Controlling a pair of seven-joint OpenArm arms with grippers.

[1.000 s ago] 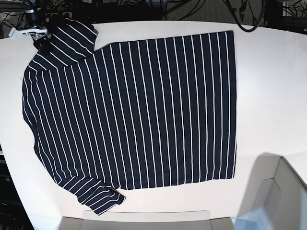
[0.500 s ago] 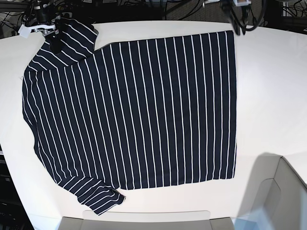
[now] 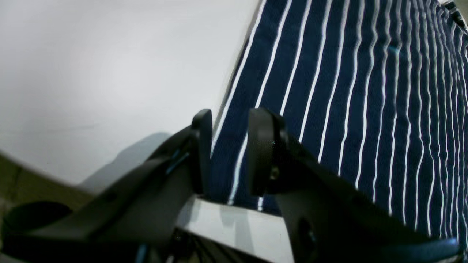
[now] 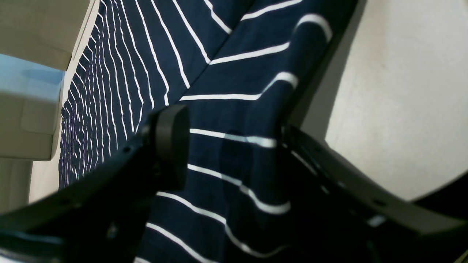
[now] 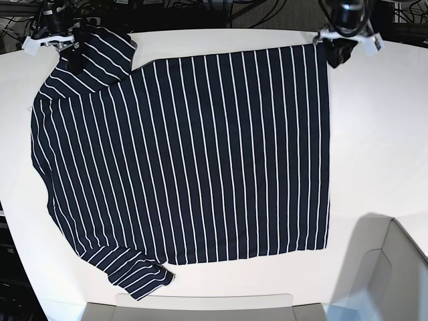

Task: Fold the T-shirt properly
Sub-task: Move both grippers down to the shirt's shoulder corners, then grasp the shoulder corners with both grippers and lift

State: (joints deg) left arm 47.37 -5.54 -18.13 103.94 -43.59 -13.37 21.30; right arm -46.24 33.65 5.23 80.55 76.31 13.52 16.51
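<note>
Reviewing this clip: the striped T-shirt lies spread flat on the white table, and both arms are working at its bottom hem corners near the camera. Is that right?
Not quite. The T-shirt does lie spread on the white table, but the base view shows both arms at its far edge: the right gripper at the far sleeve, the left gripper at the far corner. The near edge is untouched.

Striped T-shirt (image 5: 194, 160) on white table (image 5: 381, 134)

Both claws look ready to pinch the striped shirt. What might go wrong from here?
1. The left gripper straddles only the very corner of the T-shirt; so thin a bite may slip out when lifted.
2. The right gripper sits over the bunched sleeve, so it might catch several layers and fold the shirt crooked.
3. Uneven lifting may skew the fold.
</note>
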